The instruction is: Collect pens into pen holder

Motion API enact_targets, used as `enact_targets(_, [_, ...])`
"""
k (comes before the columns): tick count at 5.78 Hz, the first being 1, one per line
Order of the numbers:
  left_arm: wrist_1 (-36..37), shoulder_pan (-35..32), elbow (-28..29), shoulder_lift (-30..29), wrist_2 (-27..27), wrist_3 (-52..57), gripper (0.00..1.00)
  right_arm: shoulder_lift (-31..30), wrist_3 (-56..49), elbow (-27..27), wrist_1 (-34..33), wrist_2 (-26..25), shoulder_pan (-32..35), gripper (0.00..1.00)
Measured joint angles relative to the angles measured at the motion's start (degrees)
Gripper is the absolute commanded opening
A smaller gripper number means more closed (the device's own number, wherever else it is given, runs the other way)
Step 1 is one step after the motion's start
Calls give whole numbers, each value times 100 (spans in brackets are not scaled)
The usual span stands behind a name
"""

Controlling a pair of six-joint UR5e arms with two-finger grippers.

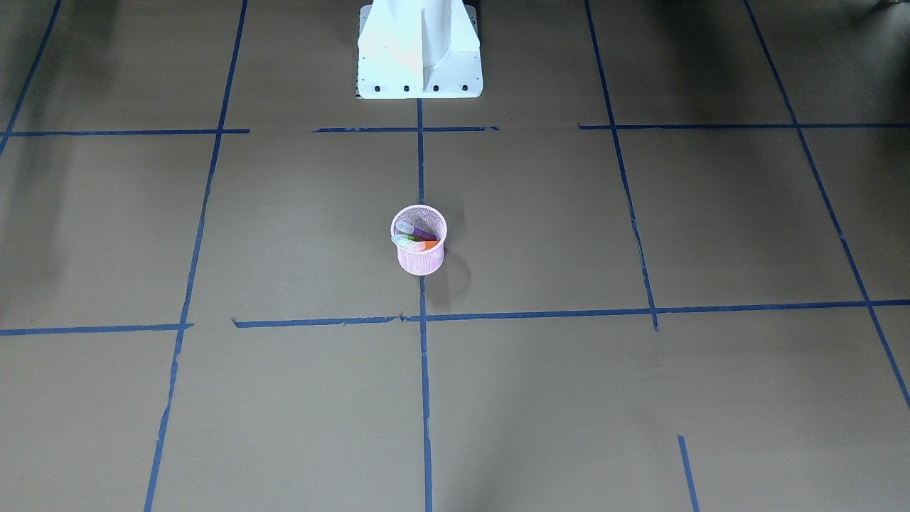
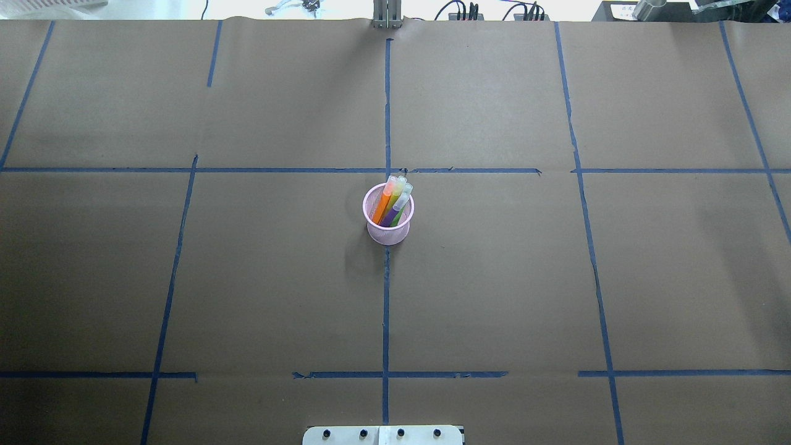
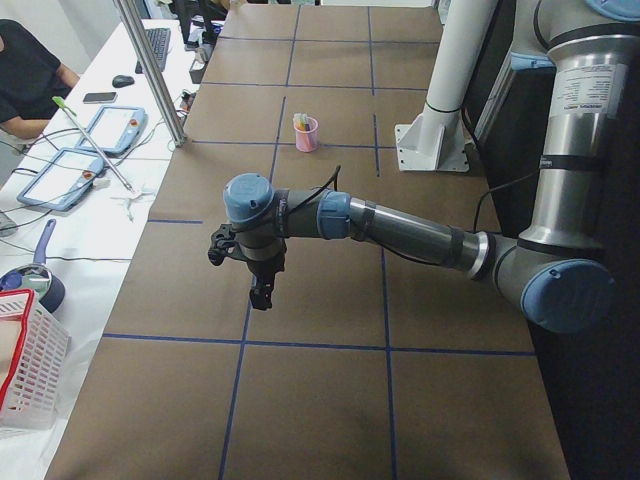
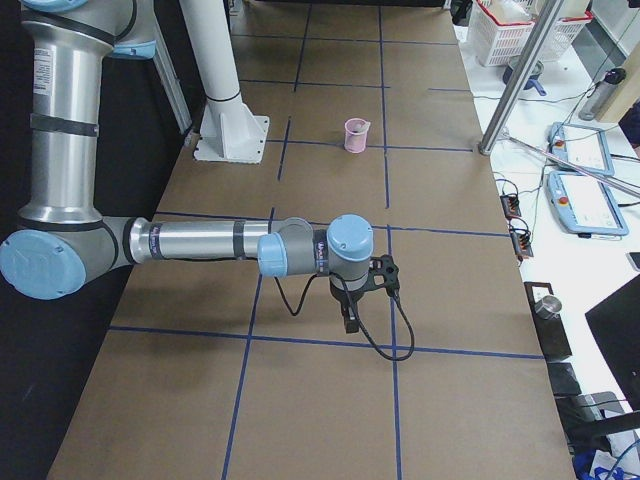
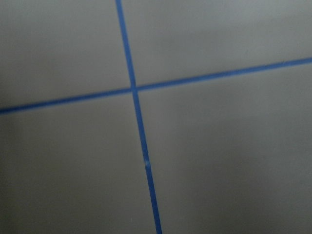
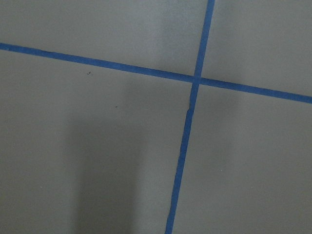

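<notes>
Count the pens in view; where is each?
3: the orange pen, green pen and purple pen all stand inside the pink pen holder; it could hide another.

pens inside pen holder, holder at table centre

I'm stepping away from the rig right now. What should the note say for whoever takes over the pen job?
Left hand: over the table, far from the holder. Seen only from the side, so open or shut cannot be told.
Right hand: likewise.
Things: orange pen, green pen and purple pen lean inside the pink pen holder at mid-table.
Done: all three collected.
Left: nothing that shows.
</notes>
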Motion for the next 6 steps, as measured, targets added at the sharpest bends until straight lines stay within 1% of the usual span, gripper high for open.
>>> enact_targets(1, [-27,-25,-104,128,20,10,100,-78,-18,-30,14,20,35,100])
enact_targets(2, [-44,-68,-351,271,68,4,100,-191,-47,38,35,56,81,100])
enact_targets(3, [-38,-106,-510,351,84,-20,100,-365,-60,253,49,41,96,100])
enact_targets(4, [-45,-137,-317,370,81,-13,100,-524,-64,523,43,-27,99,100])
enact_targets(6, [-81,-198,87,371,55,3,100,-608,-72,711,-7,-228,78,100])
